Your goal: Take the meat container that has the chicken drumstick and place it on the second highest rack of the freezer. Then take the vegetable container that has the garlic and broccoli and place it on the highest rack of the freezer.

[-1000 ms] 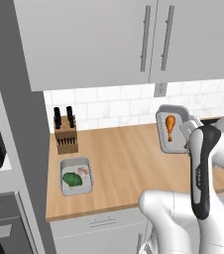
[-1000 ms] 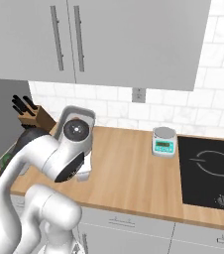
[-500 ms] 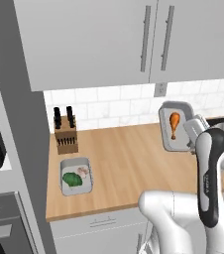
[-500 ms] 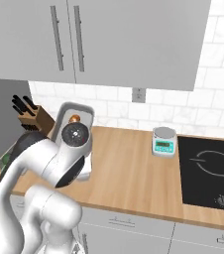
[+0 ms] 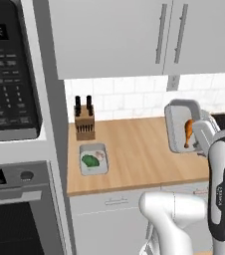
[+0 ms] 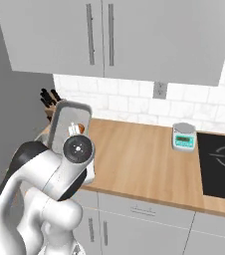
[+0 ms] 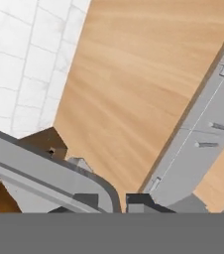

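Note:
The meat container [image 5: 178, 124], a grey tray, hangs tilted on edge above the right end of the counter, with the orange-brown chicken drumstick [image 5: 189, 132] inside. My gripper [image 5: 201, 136] is shut on its right rim. In the right base view the meat container [image 6: 68, 119] stands above my wrist, the chicken drumstick [image 6: 77, 128] just showing. In the hand view my gripper [image 7: 115, 202] clamps the grey rim of the meat container [image 7: 49, 173]. The vegetable container [image 5: 93, 159] lies flat on the counter's left end with broccoli [image 5: 89, 161] and garlic [image 5: 100, 155]. The freezer is out of view.
A knife block [image 5: 84, 122] stands at the wall behind the vegetable container. A microwave [image 5: 7, 74] and an oven [image 5: 20, 214] fill a tall column at the left. A small scale [image 6: 184, 135] and a black cooktop [image 6: 223, 164] lie to the right. Wall cabinets [image 5: 149, 35] hang overhead.
The whole picture has shifted, so the base has moved: the microwave and oven column has come into the left base view. The meat container stays lifted in my shut gripper.

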Controlling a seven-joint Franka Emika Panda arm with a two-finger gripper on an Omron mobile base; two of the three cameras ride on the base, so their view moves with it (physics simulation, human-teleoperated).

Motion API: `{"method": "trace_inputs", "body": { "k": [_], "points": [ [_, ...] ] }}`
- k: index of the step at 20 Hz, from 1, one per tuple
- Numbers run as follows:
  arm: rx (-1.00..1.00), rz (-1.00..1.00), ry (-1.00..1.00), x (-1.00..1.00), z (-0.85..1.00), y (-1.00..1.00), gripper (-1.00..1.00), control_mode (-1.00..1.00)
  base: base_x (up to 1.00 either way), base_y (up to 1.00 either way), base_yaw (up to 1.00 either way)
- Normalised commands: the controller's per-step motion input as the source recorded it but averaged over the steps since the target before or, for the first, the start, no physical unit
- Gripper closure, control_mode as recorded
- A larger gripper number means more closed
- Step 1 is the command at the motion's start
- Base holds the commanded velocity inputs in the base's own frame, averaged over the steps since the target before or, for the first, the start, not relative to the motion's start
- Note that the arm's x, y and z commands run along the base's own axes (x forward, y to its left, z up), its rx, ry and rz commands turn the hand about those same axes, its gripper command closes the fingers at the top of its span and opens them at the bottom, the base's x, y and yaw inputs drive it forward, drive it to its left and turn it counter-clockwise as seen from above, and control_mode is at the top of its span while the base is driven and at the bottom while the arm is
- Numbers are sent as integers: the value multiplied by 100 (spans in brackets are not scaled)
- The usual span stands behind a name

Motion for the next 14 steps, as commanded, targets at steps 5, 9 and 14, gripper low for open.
{"method": "trace_inputs", "body": {
  "k": [5, 9, 14],
  "points": [
    [0, 0, 0, 0, 0, 0, 100, 100, -45, 84, 17],
    [0, 0, 0, 0, 0, 0, 100, 100, -70, 77, 10],
    [0, 0, 0, 0, 0, 0, 100, 100, -70, 86, 14]
  ]
}}
